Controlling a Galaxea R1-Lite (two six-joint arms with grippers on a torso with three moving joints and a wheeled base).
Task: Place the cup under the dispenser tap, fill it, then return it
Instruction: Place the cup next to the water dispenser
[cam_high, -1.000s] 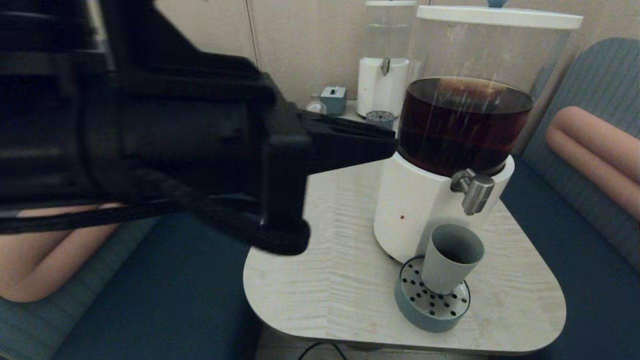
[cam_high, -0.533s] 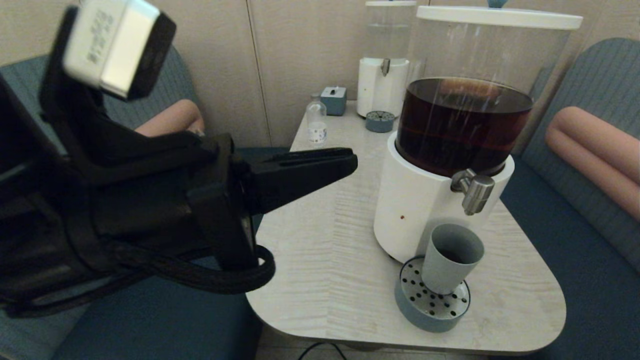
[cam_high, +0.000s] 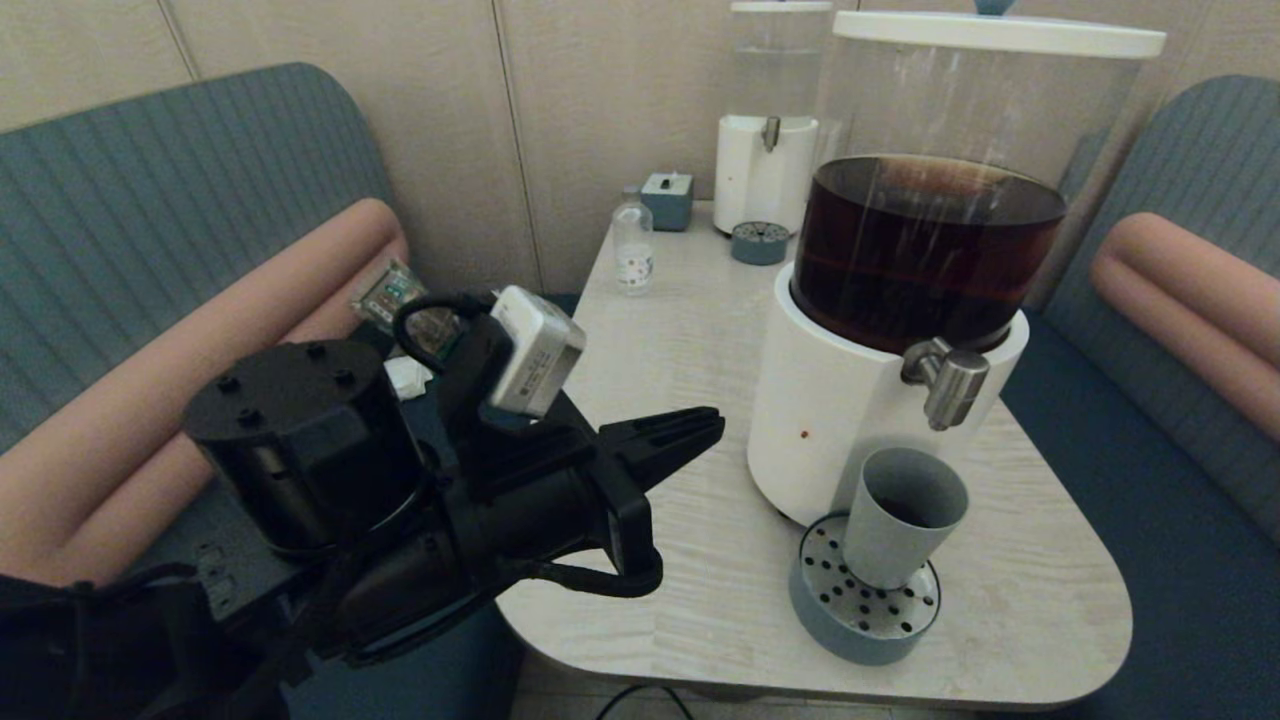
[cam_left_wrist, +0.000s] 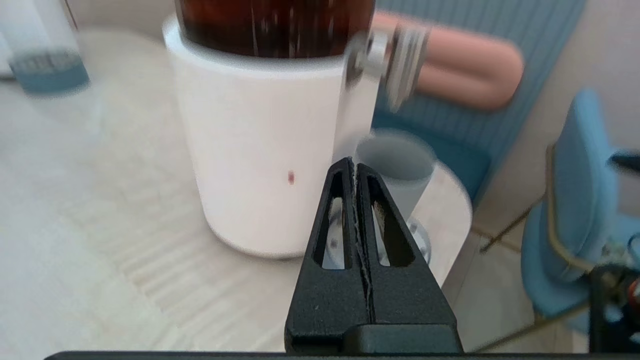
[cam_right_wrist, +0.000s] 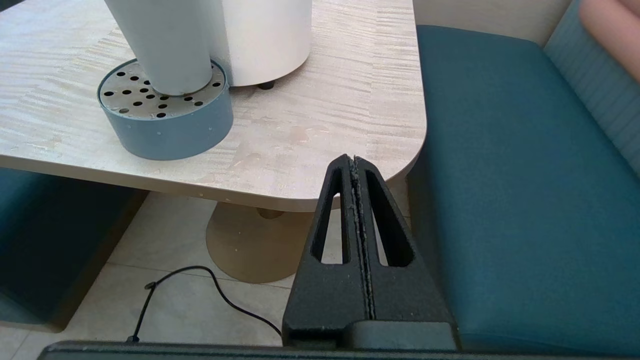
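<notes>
The grey-blue cup (cam_high: 900, 518) stands on the round perforated drip tray (cam_high: 850, 615), right below the brushed-steel dispenser tap (cam_high: 950, 385) of the big white-based dispenser (cam_high: 850, 420) with dark brown liquid. Dark liquid shows low inside the cup. My left gripper (cam_high: 700, 428) is shut and empty above the table's left part, just left of the dispenser base. In the left wrist view, the left gripper (cam_left_wrist: 354, 162) points toward the cup (cam_left_wrist: 397, 167) and tap (cam_left_wrist: 400, 62). The right gripper (cam_right_wrist: 352, 160) is shut, parked low off the table's near right corner; the cup (cam_right_wrist: 165, 45) shows at the upper left there.
A smaller clear-liquid dispenser (cam_high: 768, 150) with its own drip tray (cam_high: 758, 242), a small blue box (cam_high: 668, 198) and a small clear bottle (cam_high: 632, 250) stand at the back of the pale table (cam_high: 680, 560). Teal benches with pink bolsters flank it. A cable (cam_right_wrist: 200, 290) lies on the floor.
My left arm has dropped down and drawn back toward the near left, uncovering the back of the table. The cup and dispenser have not moved.
</notes>
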